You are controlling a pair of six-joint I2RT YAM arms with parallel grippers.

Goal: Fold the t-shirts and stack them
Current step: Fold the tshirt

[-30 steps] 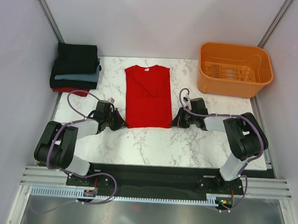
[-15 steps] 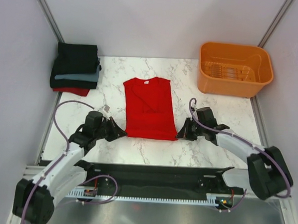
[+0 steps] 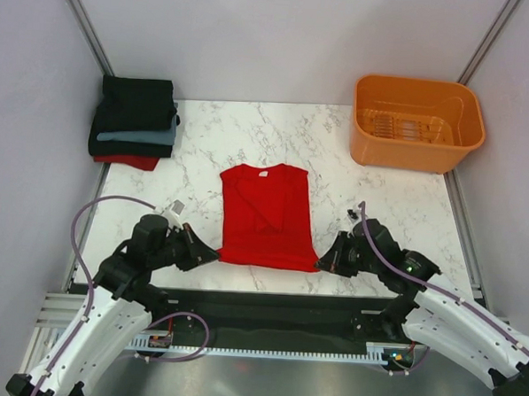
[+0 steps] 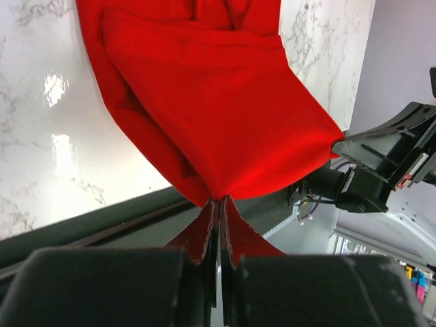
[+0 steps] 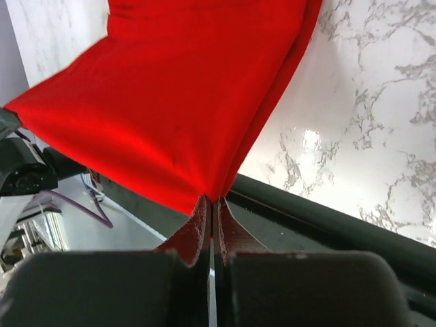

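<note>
Far off to the left of the bright red short-sleeved cloth t-shirt [image 3: 268,216], beyond its collar end, a stack of folded t-shirts [image 3: 134,120] sits at the back left corner of the white marble-patterned bench [image 3: 371,195]. A black one lies on top, a slate-blue one in the middle and a red one at the bottom, showing only as an edge.

The left gripper [image 3: 210,253] is at the red shirt's near left corner. In the left wrist view its jaws are pressed together on the hem corner [image 4: 218,204], the cloth [image 4: 218,116] fanning out from the pinch and hanging clear of the bench's dark front rail.

The red shirt itself lies in the middle of the bench as a long narrow shape – sleeves turned inward over the chest, collar at the far end, hem at the bench's near edge. The hem is drawn taut between the two arms.

At the shirt's near right corner the right gripper [image 3: 325,263] mirrors the left. Its jaws are clamped on that hem corner [image 5: 212,201], with the red cloth [image 5: 184,95] spreading up and away from them.

Well to the right of the shirt, beyond its collar end, an orange rectangular plastic basket [image 3: 400,156] stands at the back right corner – its ribbed floor in plain view.
</note>
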